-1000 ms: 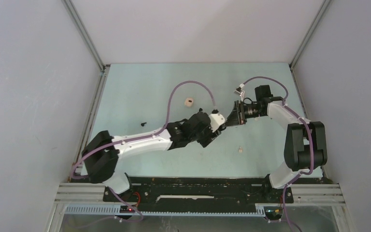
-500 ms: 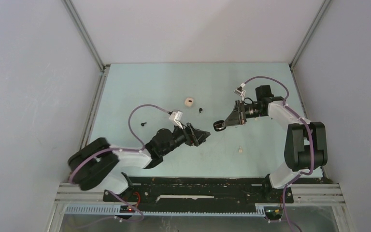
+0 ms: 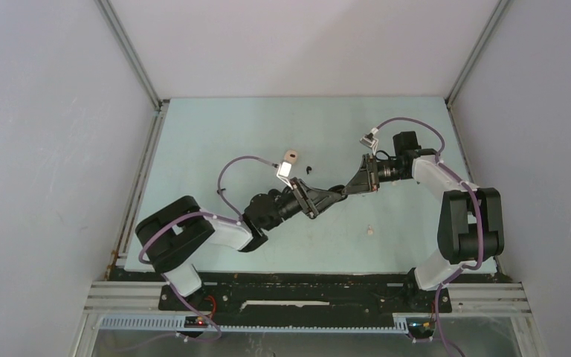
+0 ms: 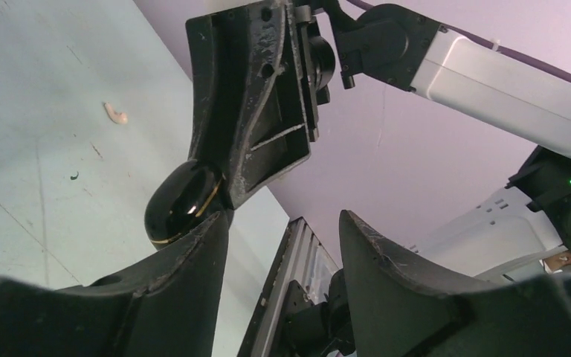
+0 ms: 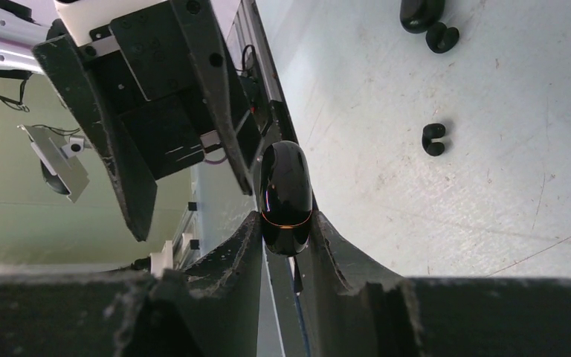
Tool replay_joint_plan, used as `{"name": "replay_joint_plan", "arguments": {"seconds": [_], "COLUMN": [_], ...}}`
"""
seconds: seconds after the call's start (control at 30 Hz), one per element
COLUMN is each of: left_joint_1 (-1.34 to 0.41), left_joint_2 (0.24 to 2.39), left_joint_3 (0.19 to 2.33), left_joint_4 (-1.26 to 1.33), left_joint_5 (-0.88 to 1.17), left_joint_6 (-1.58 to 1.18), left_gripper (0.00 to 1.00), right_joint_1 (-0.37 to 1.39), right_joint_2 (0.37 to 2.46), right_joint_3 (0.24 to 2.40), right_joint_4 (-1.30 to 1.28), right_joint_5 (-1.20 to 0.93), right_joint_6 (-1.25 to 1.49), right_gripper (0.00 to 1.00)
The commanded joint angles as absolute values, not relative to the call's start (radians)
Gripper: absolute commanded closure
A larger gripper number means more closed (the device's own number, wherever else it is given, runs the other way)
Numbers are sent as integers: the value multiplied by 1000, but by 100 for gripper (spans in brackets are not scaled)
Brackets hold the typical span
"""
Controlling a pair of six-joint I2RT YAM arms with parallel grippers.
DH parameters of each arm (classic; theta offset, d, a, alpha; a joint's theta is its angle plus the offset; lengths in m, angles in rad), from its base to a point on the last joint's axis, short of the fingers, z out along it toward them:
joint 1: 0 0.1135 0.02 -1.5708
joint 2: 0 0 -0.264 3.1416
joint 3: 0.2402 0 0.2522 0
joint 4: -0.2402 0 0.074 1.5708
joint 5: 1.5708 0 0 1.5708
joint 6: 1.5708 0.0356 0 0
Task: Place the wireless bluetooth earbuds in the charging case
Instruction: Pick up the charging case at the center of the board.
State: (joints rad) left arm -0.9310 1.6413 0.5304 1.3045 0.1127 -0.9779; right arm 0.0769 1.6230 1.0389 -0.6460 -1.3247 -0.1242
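My right gripper [image 5: 286, 223] is shut on a glossy black pebble-shaped charging case [image 5: 285, 190] with a gold seam and holds it above the table. The case looks closed. In the left wrist view the case [image 4: 182, 204] sits just above one of my left fingers [image 4: 186, 282]; I cannot tell whether they touch. My left gripper [image 4: 282, 219] is open and empty, facing the right gripper [image 3: 340, 191] at mid-table. A black curled earbud [image 5: 433, 139] lies on the table beyond, also in the top view [image 3: 309, 169]. A whitish earbud [image 3: 370, 230] lies nearer the front.
A beige rounded case [image 3: 291, 156] lies on the table behind the left wrist. Two more small black pieces [image 5: 442, 37] lie farther off in the right wrist view. Grey walls enclose the light green table [image 3: 215, 141] on three sides.
The left arm pulled back toward its base half a second ago, and has now reached forward again, its open gripper back at the case. The right arm has held still with the case.
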Motion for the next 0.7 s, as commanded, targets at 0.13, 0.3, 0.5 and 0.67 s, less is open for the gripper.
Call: {"name": "replay_joint_plan", "arguments": {"seconds": [0.13,0.3,0.5,0.67], "left_joint_1": [-932,-936,-938,-944], "left_joint_2": [1661,1579,1647,1719], "left_joint_3": [551,464,474,541], "left_joint_4": [1353,1352,1352,1354], "left_joint_5": [136,106,119,101], "left_joint_6": [-1041,-1043,-1057,-1068], "left_gripper": [35,36,36,41], "right_joint_1": [66,60,60,58], "right_joint_2": [1588,1589,1589,1591], "right_joint_3": [1072,1072,1072,1072], "right_joint_4": [-646,-640,-640,-644], "right_joint_5": [-1384,-1382,-1387,-1377], "right_joint_6": [-124,-113,-112,-118], "right_gripper": [99,99,99,99]}}
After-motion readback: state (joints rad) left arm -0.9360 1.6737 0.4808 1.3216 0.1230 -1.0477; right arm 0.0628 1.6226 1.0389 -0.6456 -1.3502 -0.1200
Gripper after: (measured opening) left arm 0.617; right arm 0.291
